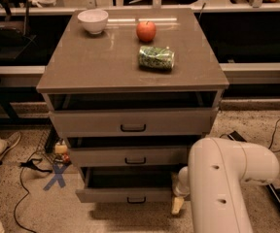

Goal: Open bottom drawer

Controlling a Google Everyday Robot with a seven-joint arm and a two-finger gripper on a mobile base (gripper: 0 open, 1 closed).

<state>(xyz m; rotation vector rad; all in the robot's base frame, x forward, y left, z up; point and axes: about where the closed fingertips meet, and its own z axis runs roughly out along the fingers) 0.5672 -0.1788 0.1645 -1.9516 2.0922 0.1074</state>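
Note:
The bottom drawer [106, 195] is the lowest of three in the grey cabinet [130, 72]. It stands pulled out, with a dark gap showing above its front panel. Its small black bar handle [136, 200] is at the middle of the panel. My gripper [178, 204] is low at the drawer's right front corner, right beside the panel's right end. It is partly hidden behind my white arm [222, 183]. The middle drawer [130, 157] and top drawer [132, 123] are each pulled out a little.
On the cabinet top are a white bowl [93, 21], a red apple [146, 31] and a green can [156, 58]. Cables and a blue X mark [56, 176] lie on the floor at left. A shoe [4, 145] is at far left.

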